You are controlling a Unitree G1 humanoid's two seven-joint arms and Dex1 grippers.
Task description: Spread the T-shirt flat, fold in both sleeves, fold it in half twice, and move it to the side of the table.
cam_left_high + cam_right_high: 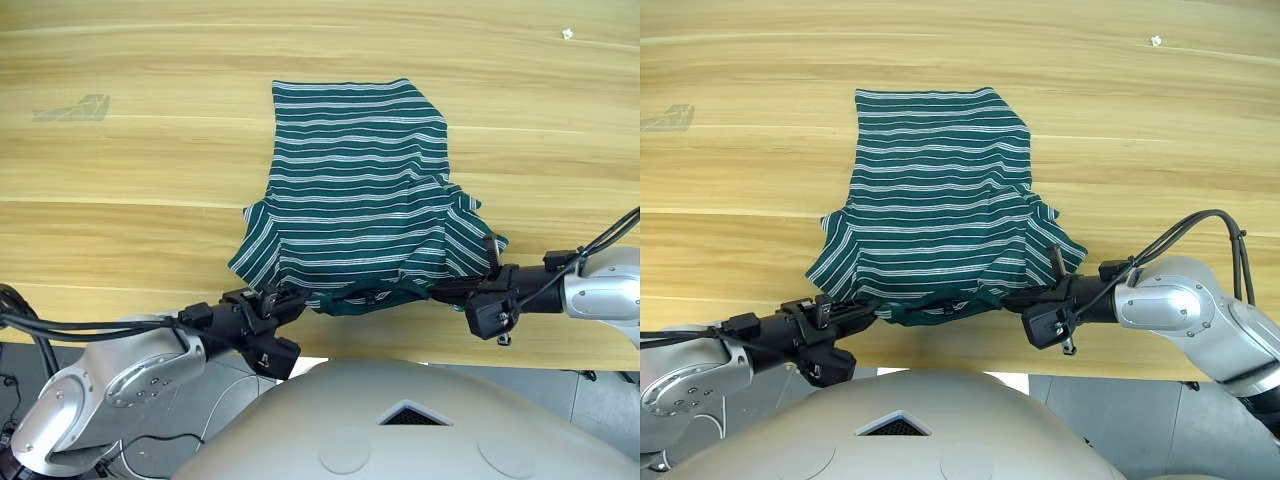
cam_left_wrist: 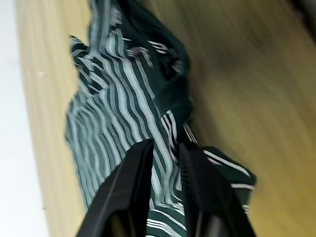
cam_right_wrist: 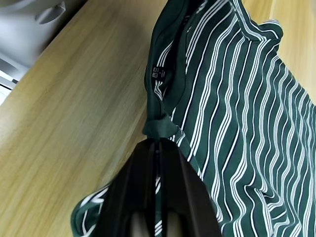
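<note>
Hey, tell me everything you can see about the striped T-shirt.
The T-shirt is dark green with thin white stripes, soft knit cloth by its look. It lies on the wooden table, hem far from the robot and fairly smooth, sleeves rumpled, collar at the near edge. The left gripper and right gripper each pinch the neckline, one either side.

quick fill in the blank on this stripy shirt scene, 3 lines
1. On the light wooden table lies a dark green T-shirt whose thin stripes are ____.
2. The left gripper is ____ on the shirt's edge nearest the robot.
3. The right gripper pinches the shirt by its plain dark green ____, close to the sewn-in label.

Missing words: white; shut; collar
</note>
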